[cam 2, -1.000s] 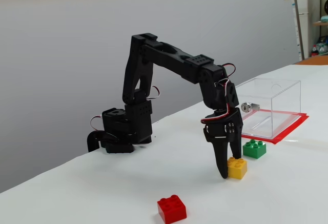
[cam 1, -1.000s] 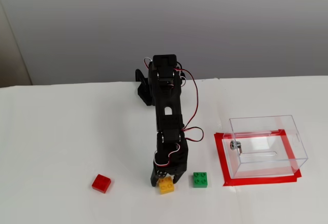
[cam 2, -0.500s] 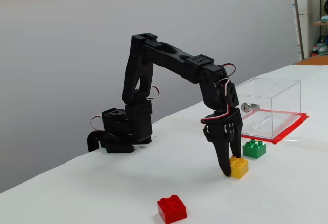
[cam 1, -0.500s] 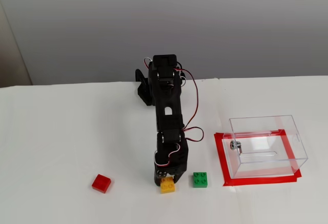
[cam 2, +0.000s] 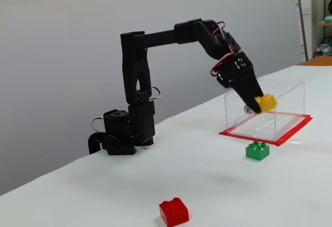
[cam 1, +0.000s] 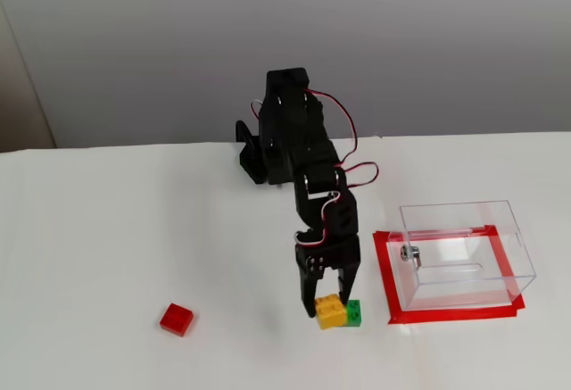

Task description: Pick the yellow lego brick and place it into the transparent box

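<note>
Pinching the yellow lego brick [cam 1: 330,311], the gripper [cam 1: 328,306] appears over the green brick [cam 1: 353,312] in a fixed view. In a fixed view, the yellow lego brick [cam 2: 266,103] hangs airborne, clamped between the jaws, near the transparent box [cam 2: 280,114].

Yellow lego brick [cam 2: 266,102], green brick [cam 2: 257,150], red brick [cam 2: 174,212], black gripper [cam 2: 258,101], clear transparent box [cam 1: 464,253] on red tape [cam 1: 386,276]

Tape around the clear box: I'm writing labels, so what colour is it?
Red. The tape frames the transparent box, clearest in this fixed view.
</note>
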Robot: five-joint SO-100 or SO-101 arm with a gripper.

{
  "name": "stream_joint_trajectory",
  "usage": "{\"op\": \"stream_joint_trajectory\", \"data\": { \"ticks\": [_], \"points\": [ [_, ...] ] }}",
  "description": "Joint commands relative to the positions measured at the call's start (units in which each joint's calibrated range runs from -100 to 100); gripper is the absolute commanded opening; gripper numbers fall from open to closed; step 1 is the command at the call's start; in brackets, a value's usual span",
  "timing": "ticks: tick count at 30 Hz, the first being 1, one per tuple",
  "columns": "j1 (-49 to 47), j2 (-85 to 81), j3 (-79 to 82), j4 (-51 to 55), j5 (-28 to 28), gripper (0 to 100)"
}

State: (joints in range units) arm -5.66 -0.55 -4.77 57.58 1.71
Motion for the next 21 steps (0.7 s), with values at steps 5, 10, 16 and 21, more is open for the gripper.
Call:
{"op": "stream_joint_trajectory", "data": {
  "ticks": [5,10,16,21],
  "points": [
    [-13.0,-11.8,-1.9,0.4,0.2,8],
    [-24.9,-12.9,-1.9,0.4,-0.2,8],
    [-38.4,-12.4,-1.9,-0.5,-0.4,9],
    [-44.6,-12.4,-1.9,-0.1,-0.4,9]
  ]
}}
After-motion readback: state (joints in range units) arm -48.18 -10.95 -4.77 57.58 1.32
